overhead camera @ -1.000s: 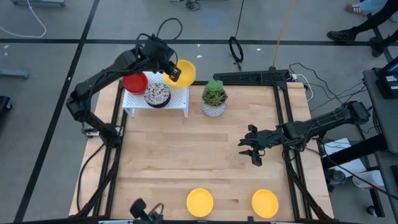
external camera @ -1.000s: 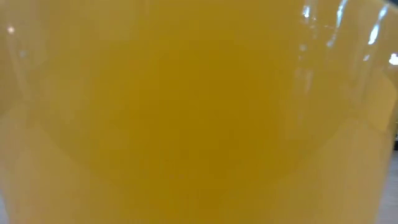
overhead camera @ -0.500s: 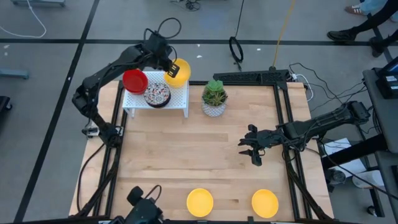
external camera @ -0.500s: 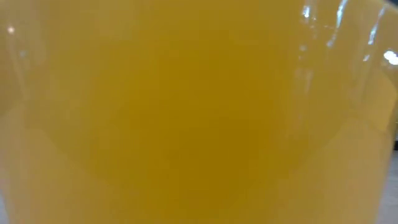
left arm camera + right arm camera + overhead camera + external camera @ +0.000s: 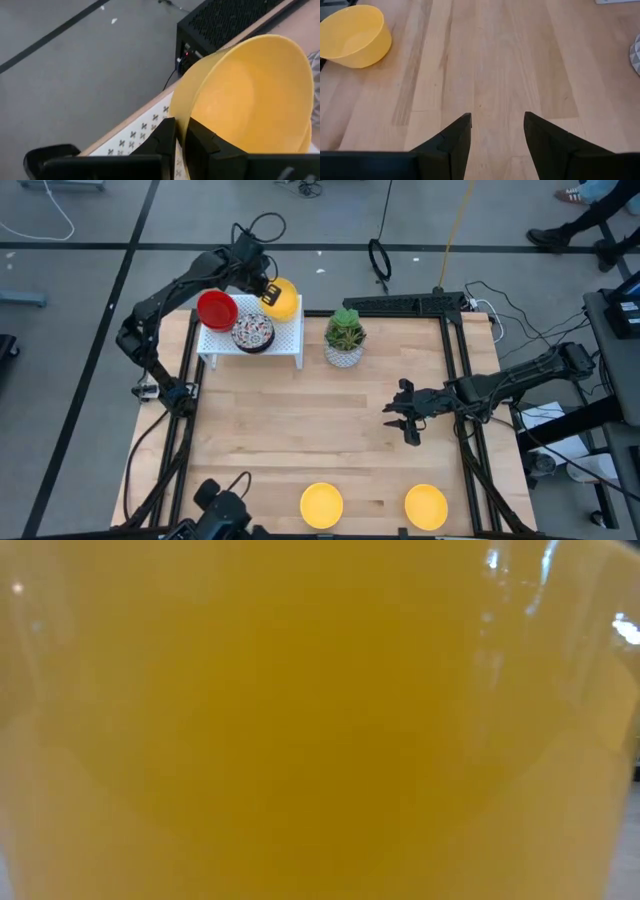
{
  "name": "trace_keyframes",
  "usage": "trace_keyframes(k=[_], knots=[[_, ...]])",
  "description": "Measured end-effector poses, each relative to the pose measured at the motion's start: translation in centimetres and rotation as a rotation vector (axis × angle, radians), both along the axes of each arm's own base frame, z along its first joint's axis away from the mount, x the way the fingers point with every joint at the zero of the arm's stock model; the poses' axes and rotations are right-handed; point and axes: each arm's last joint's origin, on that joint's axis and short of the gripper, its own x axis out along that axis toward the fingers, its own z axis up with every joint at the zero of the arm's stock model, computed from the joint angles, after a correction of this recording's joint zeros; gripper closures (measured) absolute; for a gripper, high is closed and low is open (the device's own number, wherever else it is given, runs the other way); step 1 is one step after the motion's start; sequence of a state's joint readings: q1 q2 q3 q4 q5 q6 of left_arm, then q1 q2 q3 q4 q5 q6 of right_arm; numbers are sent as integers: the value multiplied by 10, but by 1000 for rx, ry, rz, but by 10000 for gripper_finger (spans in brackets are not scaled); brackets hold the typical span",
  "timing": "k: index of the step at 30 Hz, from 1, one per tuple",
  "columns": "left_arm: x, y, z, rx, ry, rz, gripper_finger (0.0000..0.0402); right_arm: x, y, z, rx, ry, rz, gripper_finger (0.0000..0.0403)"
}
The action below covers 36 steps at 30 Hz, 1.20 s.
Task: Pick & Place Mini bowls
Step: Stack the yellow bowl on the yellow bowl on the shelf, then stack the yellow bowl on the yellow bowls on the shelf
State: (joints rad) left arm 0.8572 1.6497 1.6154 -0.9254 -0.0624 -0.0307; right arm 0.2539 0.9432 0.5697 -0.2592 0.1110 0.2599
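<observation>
One bright yellow round plastic mini bowl (image 5: 281, 299) is pinched by its rim in the left gripper (image 5: 179, 137), one finger inside the wall and one outside, and hangs tilted over the far right corner of the white perforated shelf (image 5: 288, 336) at the table's far left. On that shelf sit a glossy red mini bowl (image 5: 217, 310) and, just beside it, a white mini bowl with a red-and-dark floral pattern (image 5: 252, 332). Two more yellow mini bowls (image 5: 321, 504) (image 5: 425, 506) rest well apart along the near edge of the pale wooden table (image 5: 300, 420); the low view is filled with yellow, seemingly one of them right against the lens.

The risk lies in the release. The held bowl is steeply tipped and near the shelf's edge, so letting go from here could send it rolling off the back or side, or clattering into the floral bowl. A thin rim pinch could also slip. The white pot with a green plant (image 5: 345, 338) stands just beside the shelf and could be struck by a falling bowl.

The right gripper (image 5: 408, 420) waits over the table's right middle, fingers spread and empty.
</observation>
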Motion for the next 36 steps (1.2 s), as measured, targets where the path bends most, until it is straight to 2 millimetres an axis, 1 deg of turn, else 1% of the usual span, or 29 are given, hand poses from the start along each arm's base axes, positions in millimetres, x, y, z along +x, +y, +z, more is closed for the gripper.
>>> trace_keyframes(k=[7,11,16,24,31,36], knots=[[0,-1,-1,-13,7,5,394,0,0,0,-13,-2,11,234],[-1,-1,-1,-18,-1,19,389,0,0,0,-9,-1,7,234],[1,-2,-1,-18,-1,15,356,0,0,0,-9,-1,7,234],[1,-3,-1,23,38,77,312,0,0,0,-7,-1,8,234],[1,-3,-1,7,10,121,247,0,0,0,-6,-1,9,234],[2,-7,3,14,11,64,208,0,0,0,-6,-1,9,234]])
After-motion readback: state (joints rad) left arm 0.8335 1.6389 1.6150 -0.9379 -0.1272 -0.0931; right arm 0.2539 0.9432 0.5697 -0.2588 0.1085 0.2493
